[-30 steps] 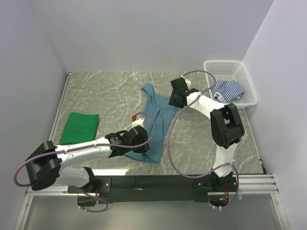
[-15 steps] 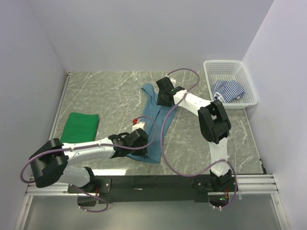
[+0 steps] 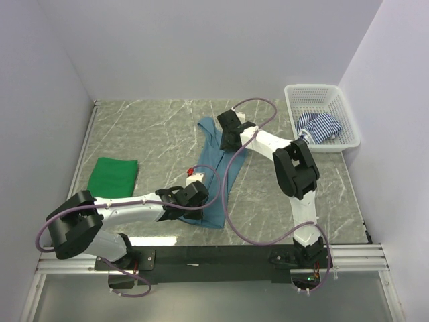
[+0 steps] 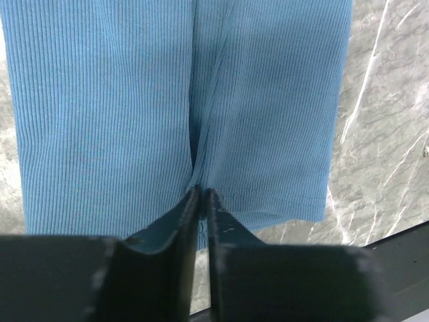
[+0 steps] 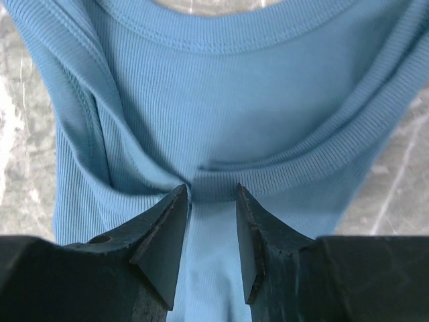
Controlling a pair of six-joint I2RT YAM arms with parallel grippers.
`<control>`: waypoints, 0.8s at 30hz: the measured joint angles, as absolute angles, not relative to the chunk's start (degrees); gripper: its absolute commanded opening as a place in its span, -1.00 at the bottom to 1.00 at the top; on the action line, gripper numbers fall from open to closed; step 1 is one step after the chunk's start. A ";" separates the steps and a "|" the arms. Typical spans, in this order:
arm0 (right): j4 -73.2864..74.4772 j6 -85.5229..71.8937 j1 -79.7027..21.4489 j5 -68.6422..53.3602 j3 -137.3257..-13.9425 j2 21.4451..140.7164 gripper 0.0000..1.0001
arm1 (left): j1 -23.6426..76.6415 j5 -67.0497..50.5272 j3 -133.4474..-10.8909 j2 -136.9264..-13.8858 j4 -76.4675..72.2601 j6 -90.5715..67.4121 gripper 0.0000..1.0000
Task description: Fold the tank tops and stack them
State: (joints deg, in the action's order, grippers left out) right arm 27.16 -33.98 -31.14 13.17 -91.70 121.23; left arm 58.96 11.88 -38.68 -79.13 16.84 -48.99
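The teal-blue tank top (image 3: 214, 151) lies lengthwise on the marble table, neckline at the far end, hem near me. My left gripper (image 3: 197, 199) is shut on a pinch of its fabric just above the hem (image 4: 200, 190). My right gripper (image 3: 226, 135) is open over the upper part, its fingertips (image 5: 179, 194) resting on the fabric by a ribbed strap edge below the neckline (image 5: 211, 191). The bright green top (image 3: 112, 178) lies folded at the left. The navy-and-white striped top (image 3: 320, 125) sits crumpled in the basket.
The white mesh basket (image 3: 338, 100) stands at the far right corner. Purple cables loop from both arms over the table around the teal top. The black mounting rail (image 3: 214, 255) runs along the near edge. Walls close in the left, back and right.
My right arm has swung left from beside the teal top to over its upper part. My left arm has shifted slightly while its gripper stays at the hem.
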 measured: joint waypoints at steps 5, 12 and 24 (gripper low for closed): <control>27.59 -33.93 -31.14 13.54 -92.99 123.46 -0.28 | 59.16 11.75 -38.68 -79.02 16.86 -48.88 -0.99; 28.14 -33.54 -31.14 14.35 -92.99 123.57 -0.91 | 60.86 11.64 -38.68 -77.21 17.06 -49.01 -0.99; 28.88 -33.50 -31.14 16.60 -92.09 121.82 -1.00 | 66.89 11.70 -39.59 -71.11 17.52 -52.27 -0.99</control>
